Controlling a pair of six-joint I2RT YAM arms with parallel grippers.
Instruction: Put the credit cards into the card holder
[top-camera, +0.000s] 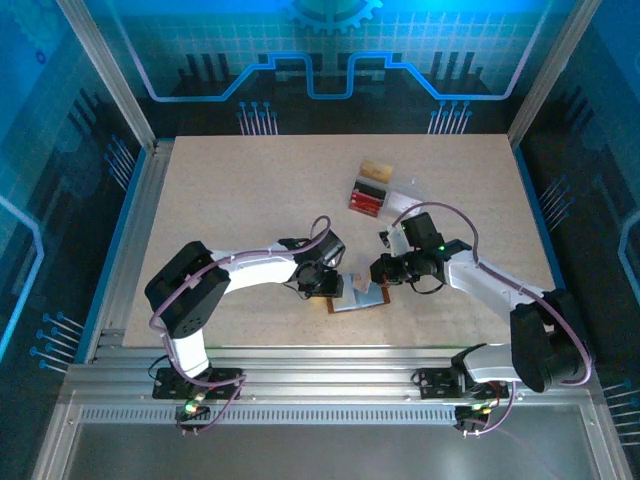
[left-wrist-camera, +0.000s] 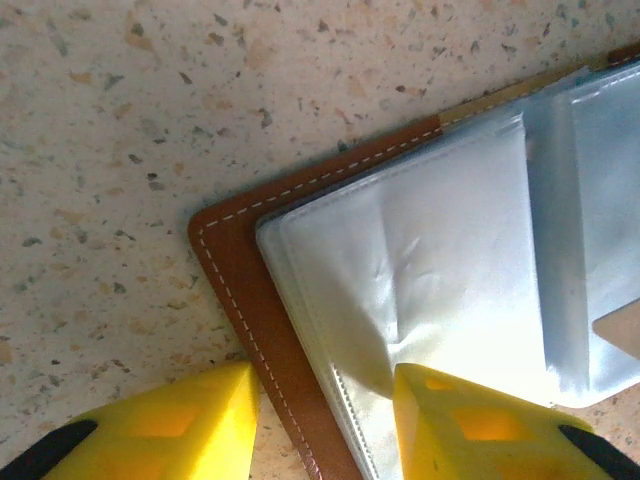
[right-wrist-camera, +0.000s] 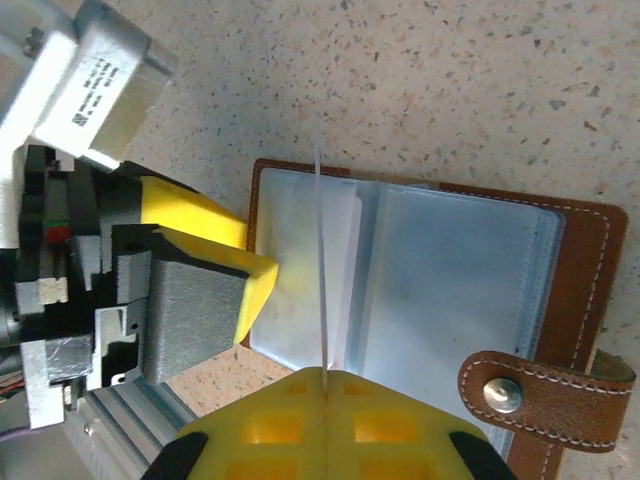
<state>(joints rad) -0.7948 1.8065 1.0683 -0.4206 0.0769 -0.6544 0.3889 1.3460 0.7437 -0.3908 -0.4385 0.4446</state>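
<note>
The brown leather card holder lies open on the table, its clear pockets facing up. My left gripper is open and straddles the holder's stitched left edge. One yellow finger is over the table and the other is over the plastic sleeves. My right gripper is shut on a credit card. The card is seen edge-on as a thin pale line standing over the pockets near the holder's left side. The left gripper's yellow fingers rest at that same edge. In the top view both grippers meet over the holder.
A clear plastic tray with red cards stands behind the grippers, and a tan card lies just beyond it. The holder's strap with its snap button lies folded over the right page. Bare table stretches to the left and far side.
</note>
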